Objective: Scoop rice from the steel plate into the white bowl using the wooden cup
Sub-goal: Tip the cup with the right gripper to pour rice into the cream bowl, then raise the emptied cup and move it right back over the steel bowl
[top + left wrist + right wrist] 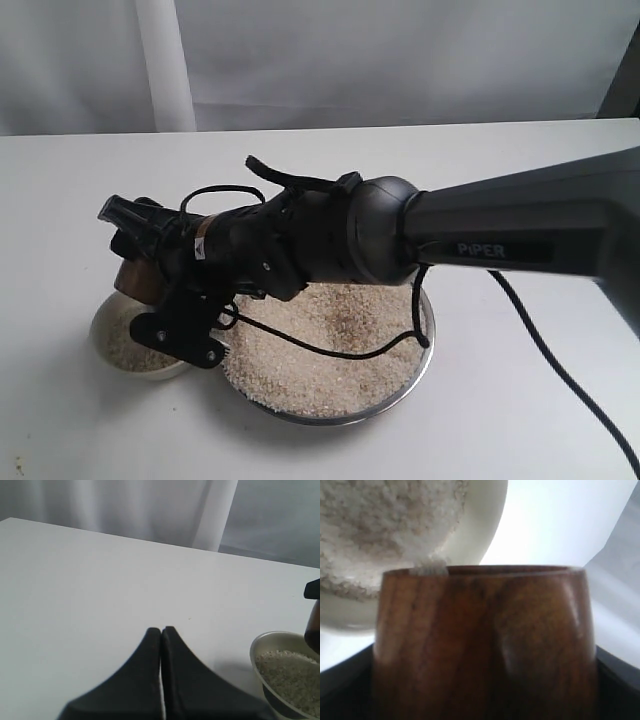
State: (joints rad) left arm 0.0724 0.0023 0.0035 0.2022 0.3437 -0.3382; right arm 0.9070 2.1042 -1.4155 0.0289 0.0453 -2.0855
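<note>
My right gripper (140,250) reaches across the steel plate (425,340) and is shut on the wooden cup (133,278), which is tilted over the white bowl (100,325). In the right wrist view the cup (485,640) fills the lower middle of the frame. A few grains of rice (432,569) sit at its lip, above the bowl (480,525). Rice (320,350) covers the plate, and more rice (130,345) lies in the bowl. My left gripper (161,629) is shut on nothing above bare table, left of the bowl (260,645). It does not show in the exterior view.
A black cable (300,345) loops from the right arm over the plate's rice. Another cable (560,365) trails across the white table (520,420) at the right. A pale curtain (320,50) hangs behind the table's far edge.
</note>
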